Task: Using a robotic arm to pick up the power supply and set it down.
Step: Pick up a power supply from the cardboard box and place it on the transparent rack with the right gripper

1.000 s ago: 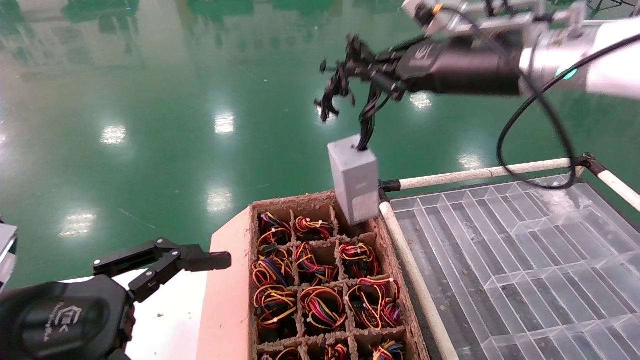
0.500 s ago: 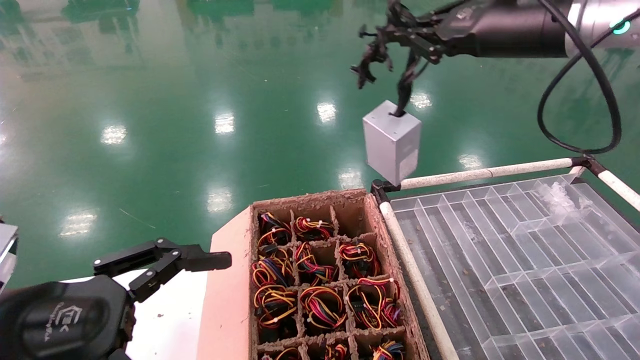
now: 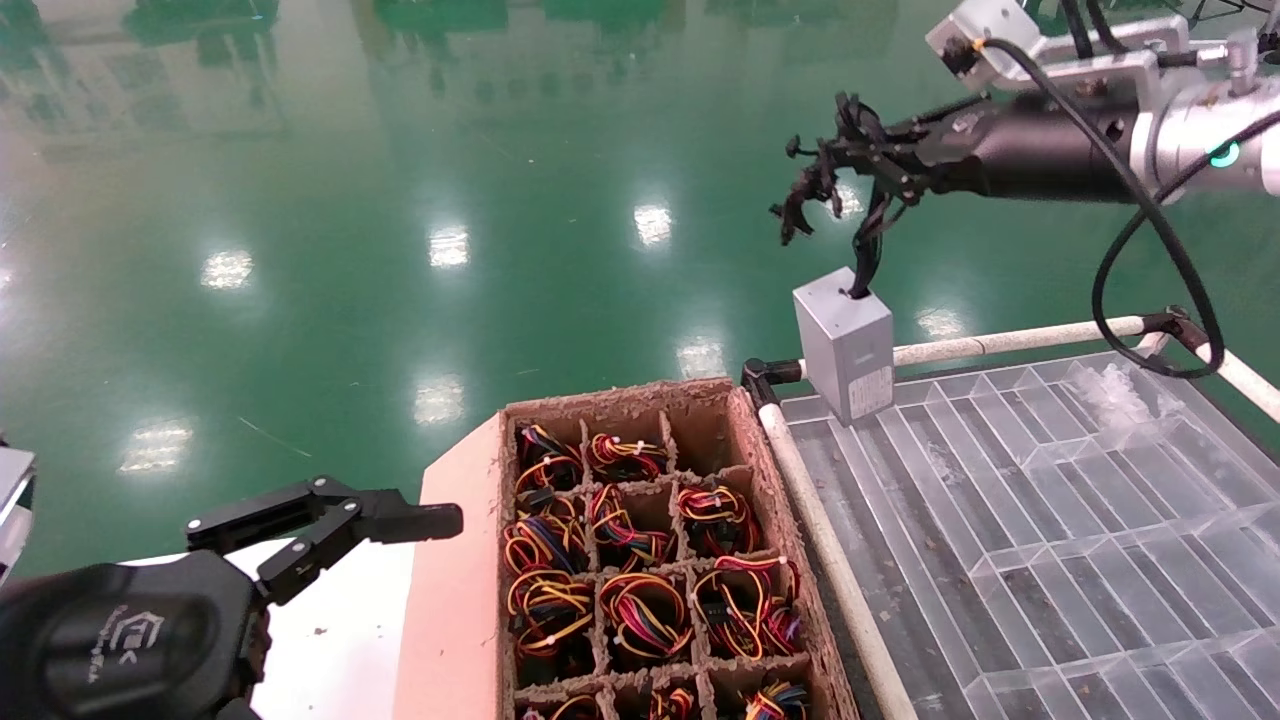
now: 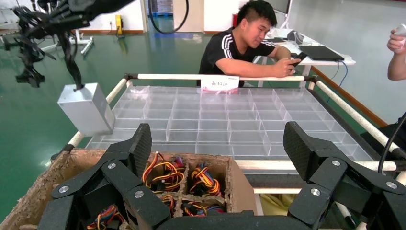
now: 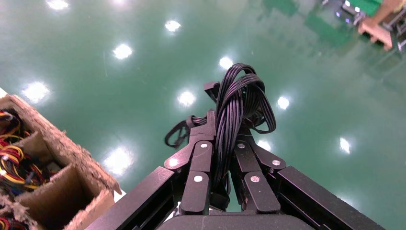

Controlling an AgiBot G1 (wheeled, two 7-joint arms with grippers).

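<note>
The power supply (image 3: pixel 845 345), a small grey metal box with a label, hangs in the air from its bunch of black cables (image 3: pixel 866 243). It hangs over the far left corner of the clear divided tray (image 3: pixel 1050 500). My right gripper (image 3: pixel 858 155) reaches in from the right, shut on those cables (image 5: pixel 238 100), which run between its fingers (image 5: pixel 201 158). The left wrist view shows the grey box (image 4: pixel 86 109) dangling beside the tray's rail. My left gripper (image 3: pixel 420 520) stays parked low at the left, open (image 4: pixel 219 143) and holding nothing.
A brown cardboard box (image 3: pixel 620 398) of cells holds red-yellow-black wire bundles (image 3: pixel 640 605), just left of the tray. White tube rails (image 3: pixel 1000 344) frame the tray. A man (image 4: pixel 244 45) leans on the right side of it. Green floor lies beyond.
The right arm has carried the hanging power supply from the box's far right cell, up, then right and down to the tray's far left corner. The left arm has not moved.
</note>
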